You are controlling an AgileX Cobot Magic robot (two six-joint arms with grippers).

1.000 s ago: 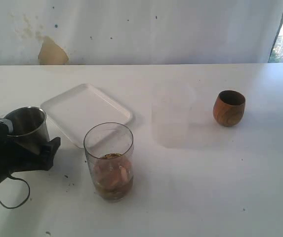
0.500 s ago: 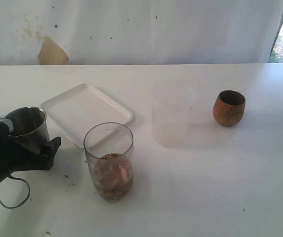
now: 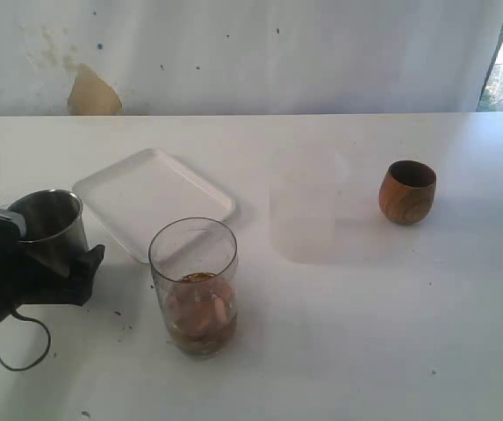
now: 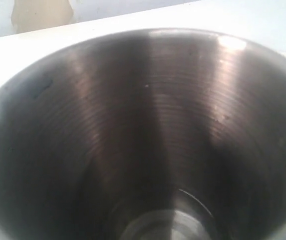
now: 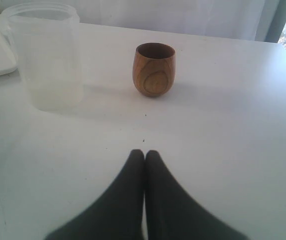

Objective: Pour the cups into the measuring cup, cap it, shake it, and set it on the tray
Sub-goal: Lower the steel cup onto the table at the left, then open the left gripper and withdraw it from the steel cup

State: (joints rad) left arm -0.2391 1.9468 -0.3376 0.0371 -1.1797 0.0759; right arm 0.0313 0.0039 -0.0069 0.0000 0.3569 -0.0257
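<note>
Nearest, right gripper point(image 5: 144, 162): pinched closed, empty, facing wooden cup point(image 5: 154, 69) across desk point(image 3: 365, 351). Near front edge, left of middle: measuring cup point(image 3: 193, 285), upright, uncapped, brownish fill in the bottom. By left edge: left gripper point(image 3: 49, 253), jaws at full spread either side of steel tumbler point(image 3: 47, 217); reads as not clamped. Tumbler upright on desk, bare inside per left wrist view. Behind those: tray point(image 3: 124, 189), nothing on it. Mid-desk: frosted cup point(image 3: 304, 210). Toward right edge: wooden cup, upright, contents not visible. Step, by judgement: steel pour done, tumbler parked. Next calls for backing left arm clear, opening right jaws, taking wooden cup, tipping it into measuring cup. No lid in sight.
</note>
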